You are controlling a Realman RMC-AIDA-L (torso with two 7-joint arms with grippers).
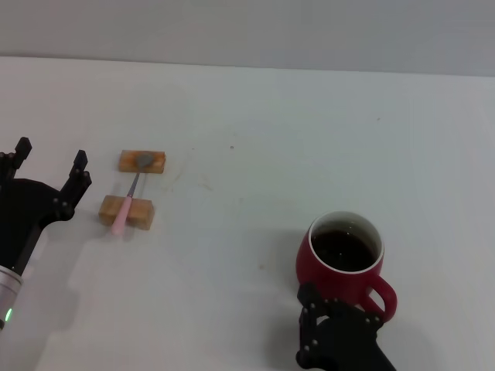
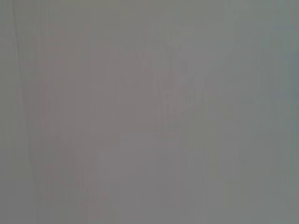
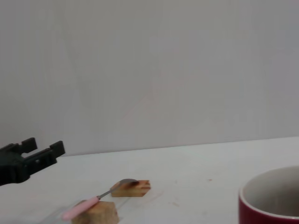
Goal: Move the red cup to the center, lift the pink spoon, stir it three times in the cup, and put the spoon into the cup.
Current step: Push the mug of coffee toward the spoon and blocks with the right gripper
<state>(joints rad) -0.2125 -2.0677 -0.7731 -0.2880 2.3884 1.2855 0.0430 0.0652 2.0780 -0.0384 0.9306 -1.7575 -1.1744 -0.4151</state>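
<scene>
The red cup point(image 1: 340, 259) with dark liquid is standing on the white table point(image 1: 255, 131) touching the right gripper point(image 1: 332, 309), whose finger state I cannot tell, the left gripper point(image 1: 48, 170) is waiting spread open at the left, and the pink spoon point(image 1: 128, 205) is lying across two wooden blocks point(image 1: 141, 161).
</scene>
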